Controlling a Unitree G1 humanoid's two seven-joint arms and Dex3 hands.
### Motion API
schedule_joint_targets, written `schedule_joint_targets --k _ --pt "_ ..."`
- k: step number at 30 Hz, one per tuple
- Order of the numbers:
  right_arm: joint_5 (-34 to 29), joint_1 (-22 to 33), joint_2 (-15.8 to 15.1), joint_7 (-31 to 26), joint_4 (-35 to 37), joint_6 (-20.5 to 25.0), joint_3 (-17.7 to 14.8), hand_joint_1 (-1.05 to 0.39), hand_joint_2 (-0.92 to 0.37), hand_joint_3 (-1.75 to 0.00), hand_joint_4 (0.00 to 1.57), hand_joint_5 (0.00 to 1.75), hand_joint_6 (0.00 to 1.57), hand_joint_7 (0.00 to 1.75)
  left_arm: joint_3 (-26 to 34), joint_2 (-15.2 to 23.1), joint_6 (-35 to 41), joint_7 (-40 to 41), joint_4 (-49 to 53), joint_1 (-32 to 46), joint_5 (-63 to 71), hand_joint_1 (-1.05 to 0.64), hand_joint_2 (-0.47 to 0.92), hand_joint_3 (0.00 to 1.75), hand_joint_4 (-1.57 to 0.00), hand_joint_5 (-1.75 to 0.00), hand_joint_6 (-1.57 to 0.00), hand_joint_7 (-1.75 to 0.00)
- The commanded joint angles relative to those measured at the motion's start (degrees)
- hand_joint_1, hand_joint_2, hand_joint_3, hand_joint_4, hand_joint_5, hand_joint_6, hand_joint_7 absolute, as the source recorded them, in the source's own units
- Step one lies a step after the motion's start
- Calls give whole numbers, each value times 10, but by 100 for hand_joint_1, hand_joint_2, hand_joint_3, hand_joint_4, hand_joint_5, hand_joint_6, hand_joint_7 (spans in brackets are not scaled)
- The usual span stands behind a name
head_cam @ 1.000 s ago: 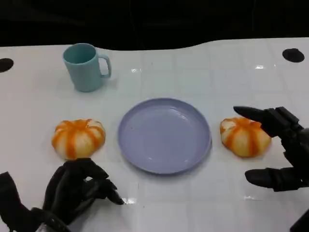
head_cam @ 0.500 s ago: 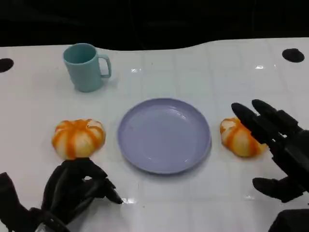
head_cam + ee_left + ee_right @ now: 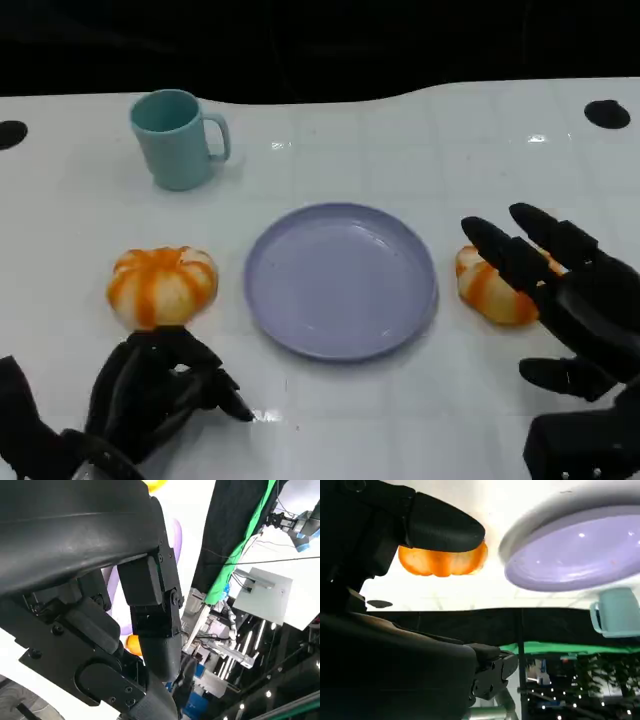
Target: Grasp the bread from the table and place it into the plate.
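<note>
Two bread rolls are flanking the plate (image 3: 340,280). The right hand (image 3: 565,300) is hanging over the right roll (image 3: 490,290), fingers spread. The left hand (image 3: 160,390) is resting curled, holding nothing, near the left roll (image 3: 162,285).

Two buns, a plate and a mug on a white table, a black hand at each lower corner.

The plate (image 3: 341,279) lies mid-table with the mug (image 3: 178,138) behind it to the left. The left bun (image 3: 162,285) sits just beyond the left hand (image 3: 160,390), whose fingers are curled in on nothing. The right hand (image 3: 560,300) reaches over the right bun (image 3: 487,287), fingers spread across its top, thumb apart below; contact is unclear.
</note>
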Motion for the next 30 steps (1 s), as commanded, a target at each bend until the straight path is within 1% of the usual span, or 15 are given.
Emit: schedule_joint_targets --k 1,8,12,16,20,25,27,30 --pt "-3 -33 -11 -22 48 14 24 -89 4 -175 0 0 0 0 2 11 9 -1 -8 5 -2 -105 60 0 -157 -58 -157 -34" --pt "-7 -88 -8 -42 136 37 67 -92 2 -175 0 0 0 0 3 11 14 -4 -14 8 -3 -105 59 0 -157 -58 -157 -34" --pt "-8 -119 -6 -58 190 41 90 -92 3 -175 0 0 0 0 3 10 16 0 -17 9 -2 -105 59 0 -157 -58 -157 -34" --pt "-5 -146 -3 -59 235 45 111 -95 2 -175 0 0 0 0 2 10 13 1 -19 10 0 -105 60 0 -157 -58 -157 -34" --pt "-2 -174 4 -66 291 43 131 -99 0 -175 0 0 0 0 1 9 11 4 -23 13 2 -105 60 1 -157 -59 -157 -35" --pt "-5 -205 16 -86 355 41 159 -101 -3 -175 0 0 0 0 1 8 14 1 -27 15 -1 -105 60 0 -157 -58 -157 -34" --pt "-3 -214 21 -94 374 39 167 -101 -3 -175 0 0 0 0 1 8 14 2 -29 16 -1 -105 60 0 -157 -58 -157 -34" --pt "1 -226 28 -88 394 41 178 -101 -3 -175 0 0 0 0 0 8 12 3 -29 17 1 -105 60 0 -157 -58 -157 -34"
